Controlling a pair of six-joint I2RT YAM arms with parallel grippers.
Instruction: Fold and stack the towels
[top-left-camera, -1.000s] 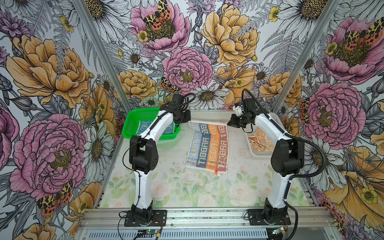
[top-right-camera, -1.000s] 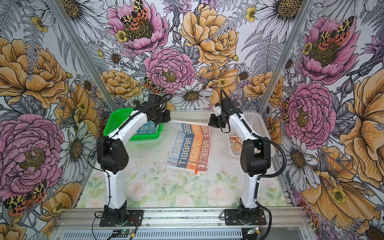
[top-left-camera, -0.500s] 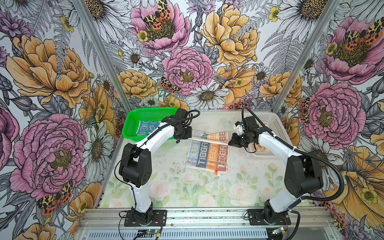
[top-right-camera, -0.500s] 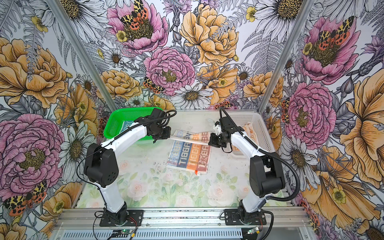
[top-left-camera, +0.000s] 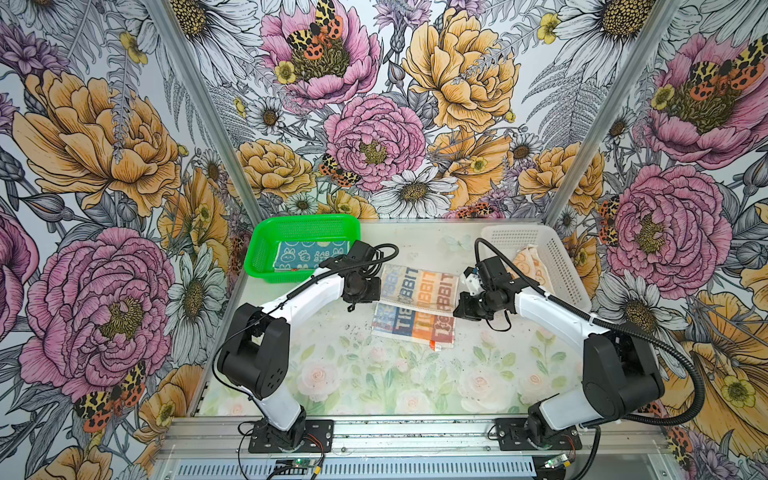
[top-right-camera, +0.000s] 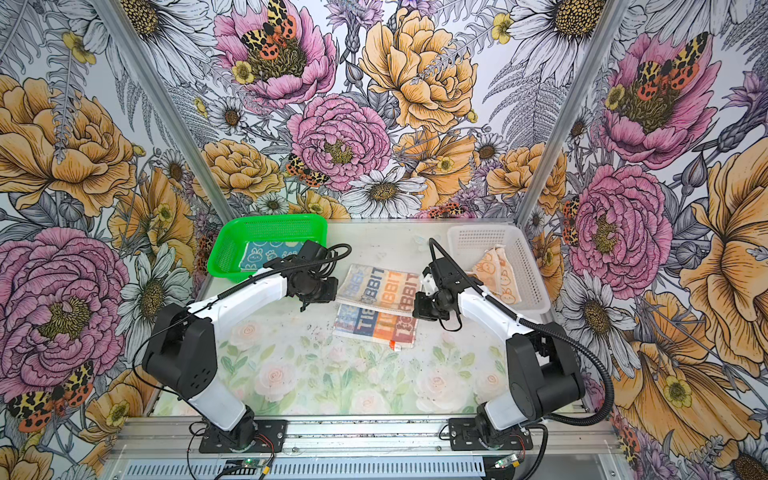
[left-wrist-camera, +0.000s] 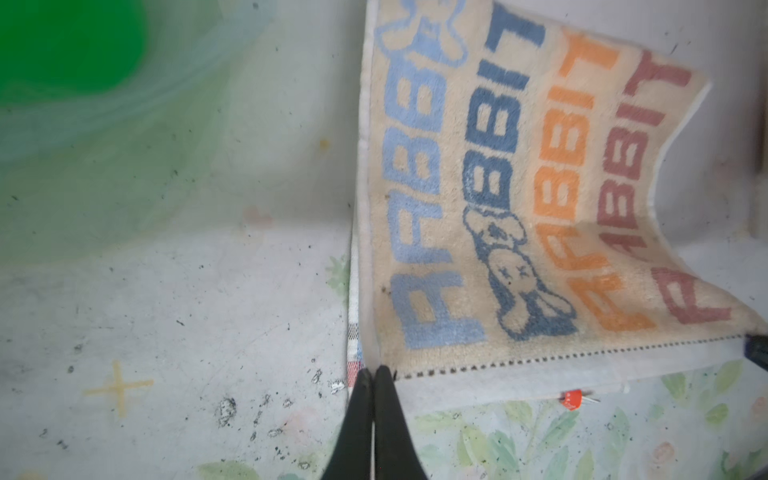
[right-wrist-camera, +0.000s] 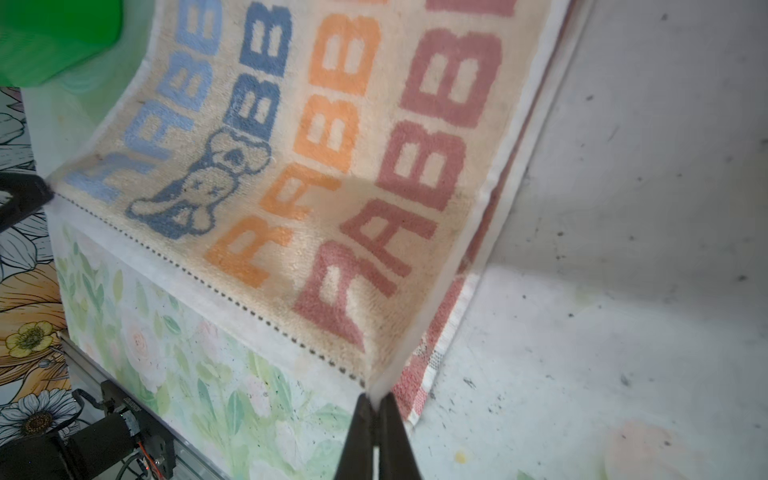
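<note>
Firmly, left fingers (left-wrist-camera: 360, 415) and right fingers (right-wrist-camera: 360, 428) pinch corners of the "RABBIT" cream towel (top-left-camera: 417, 282).

The cream towel (left-wrist-camera: 519, 199): terry cloth, fuzzy pile, flat woven hem. The green basket (top-left-camera: 259, 253) & white basket (top-left-camera: 561, 266): mesh plastic, green one glossier. The table (top-left-camera: 353, 374): smooth, slightly glossy printed sheet, scuffed w/ dark specks.

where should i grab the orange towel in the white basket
Probably a raised fold of the orange towel, coming straight down from above: it lies crumpled inside the white basket, whose walls look likely to block a sideways approach.
</note>
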